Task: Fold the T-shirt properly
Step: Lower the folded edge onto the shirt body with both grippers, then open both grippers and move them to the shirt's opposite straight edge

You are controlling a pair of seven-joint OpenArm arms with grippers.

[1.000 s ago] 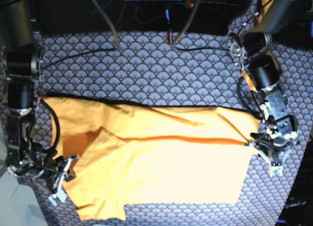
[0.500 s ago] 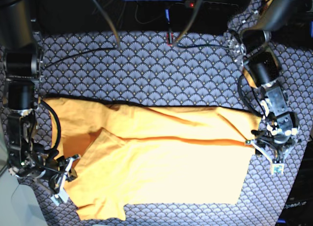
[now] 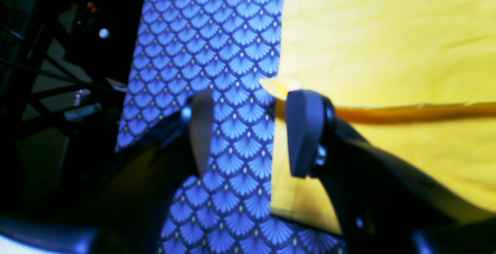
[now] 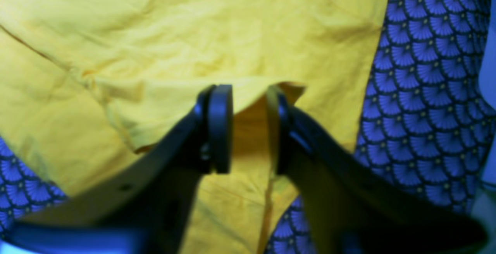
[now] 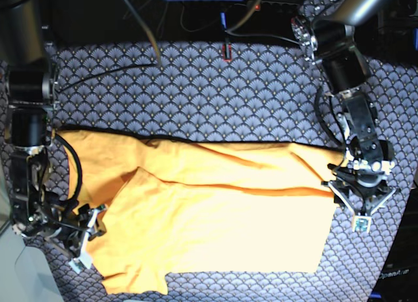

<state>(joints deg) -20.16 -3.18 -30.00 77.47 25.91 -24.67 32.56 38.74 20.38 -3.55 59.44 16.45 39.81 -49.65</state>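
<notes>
T-shirt (image 5: 222, 210) plain orange-yellow; cloth (image 5: 196, 93) navy, white fan-scale pattern.

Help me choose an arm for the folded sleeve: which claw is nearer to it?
Right. The right claw sits at the T-shirt edge just below the sleeve; the left claw is at the opposite end.

T-shirt (image 5: 215, 217) flat on patterned cloth (image 5: 196, 93); end effectors at opposite ends.

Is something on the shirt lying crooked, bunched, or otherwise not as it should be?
Yes. The T-shirt is folded lengthwise, but unevenly: the upper layer's edge runs slanted, and the back layer shows above it. At the base view's left, the sleeve lies crumpled and askew. No tear or stain is visible.
</notes>
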